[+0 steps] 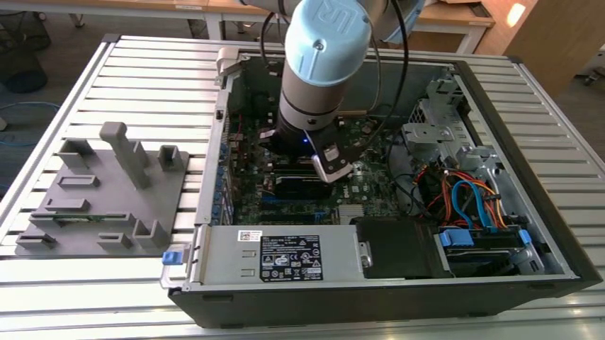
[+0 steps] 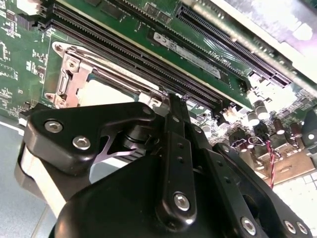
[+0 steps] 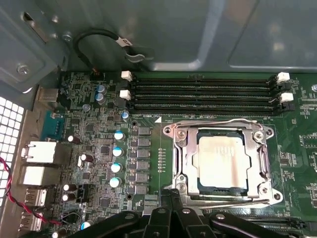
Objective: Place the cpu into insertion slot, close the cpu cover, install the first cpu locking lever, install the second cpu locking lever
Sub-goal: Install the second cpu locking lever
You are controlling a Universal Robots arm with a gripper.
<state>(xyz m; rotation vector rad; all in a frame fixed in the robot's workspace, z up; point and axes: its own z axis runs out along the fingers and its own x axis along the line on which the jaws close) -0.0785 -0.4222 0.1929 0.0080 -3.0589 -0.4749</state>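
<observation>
The cpu (image 3: 220, 161), a silver-grey square, lies in the insertion slot (image 3: 200, 187) on the green board. The cpu cover (image 3: 184, 157) lies flat around it as a silvery frame. One thin wire lever (image 3: 213, 121) runs along the socket edge nearest the memory slots. Another lever (image 3: 233, 201) runs along the opposite edge. My gripper (image 3: 171, 193) is shut with its black fingers together, the tips right at the socket corner beside that second lever. In the second wrist view the gripper (image 2: 174, 98) sits just past the cpu (image 2: 106, 91) and cover (image 2: 73, 74). In the exterior view the gripper (image 1: 328, 168) reaches down into the open case.
Long black memory slots (image 3: 203, 91) run beside the socket. A row of capacitors (image 3: 118, 158) and rear ports (image 3: 39, 151) stand nearby. The case holds a power supply (image 1: 283, 256), a drive cage (image 1: 437, 134) and cables (image 1: 468, 198). A grey fixture tray (image 1: 104, 198) lies at the exterior view's left.
</observation>
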